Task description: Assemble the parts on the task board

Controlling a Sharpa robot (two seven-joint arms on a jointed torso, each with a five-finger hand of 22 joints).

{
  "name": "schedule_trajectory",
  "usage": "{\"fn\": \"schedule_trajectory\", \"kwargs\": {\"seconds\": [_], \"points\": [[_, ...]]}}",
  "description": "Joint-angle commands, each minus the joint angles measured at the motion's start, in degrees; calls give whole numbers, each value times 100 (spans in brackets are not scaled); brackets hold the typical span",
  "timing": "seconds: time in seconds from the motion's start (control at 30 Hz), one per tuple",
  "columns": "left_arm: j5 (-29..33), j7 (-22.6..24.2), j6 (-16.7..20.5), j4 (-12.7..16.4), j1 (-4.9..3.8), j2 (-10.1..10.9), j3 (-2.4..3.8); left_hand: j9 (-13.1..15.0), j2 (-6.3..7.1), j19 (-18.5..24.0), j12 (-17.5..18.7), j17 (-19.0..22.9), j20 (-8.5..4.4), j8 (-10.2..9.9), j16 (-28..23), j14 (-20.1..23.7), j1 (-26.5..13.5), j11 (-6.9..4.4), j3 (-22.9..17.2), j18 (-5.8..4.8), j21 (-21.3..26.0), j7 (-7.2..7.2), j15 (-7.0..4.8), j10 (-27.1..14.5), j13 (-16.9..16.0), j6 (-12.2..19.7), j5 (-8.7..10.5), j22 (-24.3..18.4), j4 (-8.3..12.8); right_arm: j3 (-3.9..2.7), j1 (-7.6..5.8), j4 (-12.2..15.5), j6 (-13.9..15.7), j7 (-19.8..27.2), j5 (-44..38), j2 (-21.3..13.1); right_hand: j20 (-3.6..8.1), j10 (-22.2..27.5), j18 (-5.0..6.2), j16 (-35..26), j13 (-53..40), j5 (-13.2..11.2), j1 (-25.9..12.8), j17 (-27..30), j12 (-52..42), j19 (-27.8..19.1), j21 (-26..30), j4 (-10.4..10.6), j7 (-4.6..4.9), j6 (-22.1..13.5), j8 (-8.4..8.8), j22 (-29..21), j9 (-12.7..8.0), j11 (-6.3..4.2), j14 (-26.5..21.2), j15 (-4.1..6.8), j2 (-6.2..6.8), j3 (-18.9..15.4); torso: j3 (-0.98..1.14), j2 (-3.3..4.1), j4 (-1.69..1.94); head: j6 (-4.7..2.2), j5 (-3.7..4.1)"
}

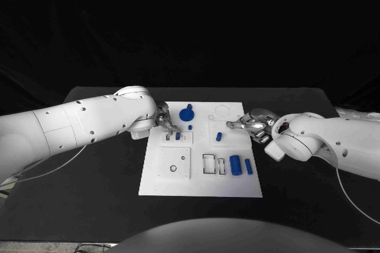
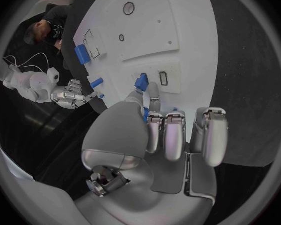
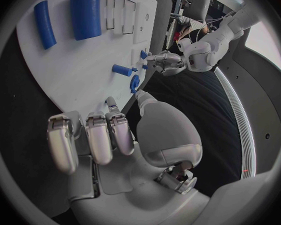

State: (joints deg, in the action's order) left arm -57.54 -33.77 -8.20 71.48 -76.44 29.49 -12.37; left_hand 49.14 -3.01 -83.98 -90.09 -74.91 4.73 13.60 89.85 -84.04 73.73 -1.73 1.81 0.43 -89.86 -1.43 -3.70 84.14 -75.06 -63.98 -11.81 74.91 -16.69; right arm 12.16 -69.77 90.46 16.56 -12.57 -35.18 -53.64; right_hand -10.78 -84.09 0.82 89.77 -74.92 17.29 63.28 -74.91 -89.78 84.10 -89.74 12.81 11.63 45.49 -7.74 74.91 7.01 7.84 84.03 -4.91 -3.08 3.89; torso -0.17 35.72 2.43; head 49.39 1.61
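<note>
The white task board (image 1: 202,181) lies in the middle of the black table. My left hand (image 1: 166,123) reaches over its far left part and pinches a small blue part (image 2: 141,82) between thumb and a finger, right beside a narrow slot (image 2: 163,78); the other fingers (image 2: 176,135) are curled in. My right hand (image 1: 250,124) hovers at the board's far right edge, fingers (image 3: 90,137) curled in, nothing in them. On the board rest a blue disc (image 1: 186,114), a short blue peg (image 1: 218,136), a thick blue cylinder (image 1: 235,164) and a thin blue bar (image 1: 247,166).
A raised white plate (image 1: 175,163) with a round hole sits on the board's near left. Two rectangular cut-outs (image 1: 209,163) lie beside the cylinder. Cables (image 1: 48,168) trail on the table by the left arm. Black table surrounds the board on all sides.
</note>
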Motion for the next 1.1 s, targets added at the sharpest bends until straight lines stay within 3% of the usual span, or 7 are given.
{"fn": "schedule_trajectory", "kwargs": {"seconds": [0.03,1.1], "points": [[58,74,-175,12,-2,-2,2,6,68,-602,9,-1509,-27,-16,15,-596,8,-22,34,-43,-14,22,-15,586,-1494,-2,0,1509,-5,0,4,5,-33,35,-47,2,-45,-591,-82,23,-1508,37,-5,-1509,-22,590,-26,-12,61,-25,-19,1509,10,50,597,-23,-35,-33,0,1,-3,0,-2],[125,196,-210,86,-3,136,2,5,112,-602,9,-1509,-28,-21,15,-596,22,-22,67,-43,-14,25,-14,586,-1494,-9,-1,1509,3,0,6,-21,-26,33,-50,11,-45,-591,-82,23,-1508,37,-5,-1509,-22,590,-26,-12,61,-25,-19,1509,10,50,597,-23,-35,-33,0,1,0,4,12]]}}
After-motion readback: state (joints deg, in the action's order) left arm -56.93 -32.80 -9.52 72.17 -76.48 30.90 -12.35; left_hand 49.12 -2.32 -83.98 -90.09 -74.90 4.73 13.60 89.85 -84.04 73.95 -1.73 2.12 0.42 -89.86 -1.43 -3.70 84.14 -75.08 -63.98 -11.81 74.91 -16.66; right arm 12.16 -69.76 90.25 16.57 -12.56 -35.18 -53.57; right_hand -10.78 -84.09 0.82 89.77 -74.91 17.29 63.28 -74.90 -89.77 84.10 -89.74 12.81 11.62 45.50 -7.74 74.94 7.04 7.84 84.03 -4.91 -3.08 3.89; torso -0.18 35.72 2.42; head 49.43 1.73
